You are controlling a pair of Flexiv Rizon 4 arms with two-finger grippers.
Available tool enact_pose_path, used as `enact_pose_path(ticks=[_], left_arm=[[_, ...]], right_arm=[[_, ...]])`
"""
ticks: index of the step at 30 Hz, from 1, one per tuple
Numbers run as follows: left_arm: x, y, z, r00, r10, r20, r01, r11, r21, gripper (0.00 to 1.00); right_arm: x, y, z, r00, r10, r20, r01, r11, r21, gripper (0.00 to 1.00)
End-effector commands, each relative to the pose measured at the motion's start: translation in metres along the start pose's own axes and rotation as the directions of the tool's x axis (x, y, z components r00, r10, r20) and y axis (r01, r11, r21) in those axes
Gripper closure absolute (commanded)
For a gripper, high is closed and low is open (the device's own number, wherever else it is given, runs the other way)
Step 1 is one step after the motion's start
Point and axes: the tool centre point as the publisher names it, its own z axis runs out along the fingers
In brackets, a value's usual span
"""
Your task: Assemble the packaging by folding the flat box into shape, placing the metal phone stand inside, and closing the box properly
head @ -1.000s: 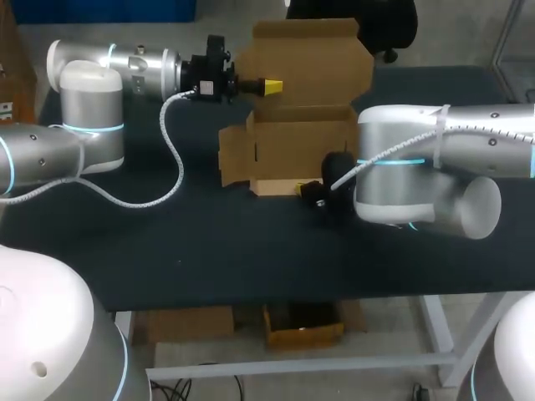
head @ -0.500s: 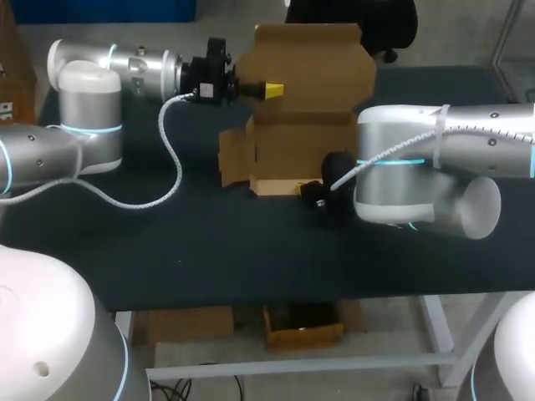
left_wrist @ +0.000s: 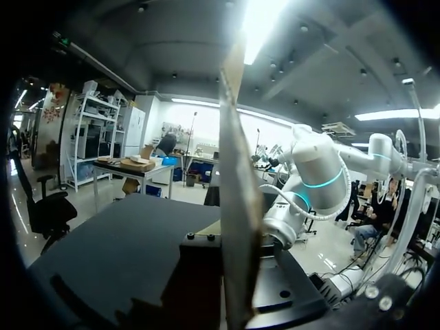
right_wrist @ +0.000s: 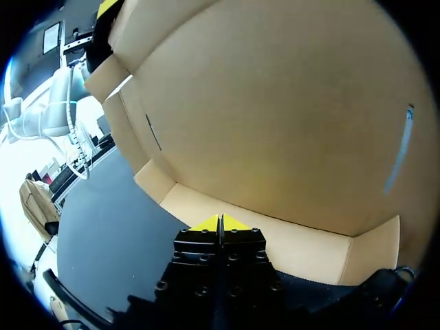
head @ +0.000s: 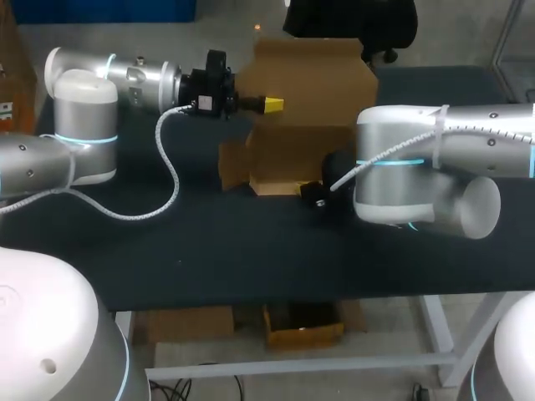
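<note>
Folding is partway done: the cardboard box (head: 292, 159) stands at the far middle of the table (head: 209, 242), walls up, its lid flap (head: 313, 71) upright and not yet closed. The left gripper (head: 272, 104) is at the flap's edge; whether it grips the flap cannot be told. The right gripper (right_wrist: 220, 222), tips pressed together on nothing, sits at the low front wall (right_wrist: 275, 237). No phone stand shows, so loading and closing seem left to do

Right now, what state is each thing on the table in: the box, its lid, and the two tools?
cardboard box: folded into a tray, open on top.
lid: standing upright, not closed.
side flap: sticking out, untucked.
left tool: at the lid's edge; its grip cannot be told.
right tool: shut, tips at the box's front wall.
</note>
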Motion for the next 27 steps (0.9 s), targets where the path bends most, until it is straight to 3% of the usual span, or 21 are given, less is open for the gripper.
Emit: enact_pose_path(ticks=[1, 27], left_arm=[[0.005, 0.008, 0.002, 1.000, -0.006, -0.005, 0.006, 1.000, 0.003, 1.00], [0.020, 0.027, 0.004, 0.999, -0.046, -0.010, 0.047, 0.999, 0.020, 1.00]], right_arm=[[0.001, -0.004, 0.005, 1.000, 0.000, 0.005, 0.000, 1.000, -0.001, 1.00], [0.001, -0.004, 0.005, 1.000, 0.000, 0.005, 0.000, 1.000, -0.001, 1.00]])
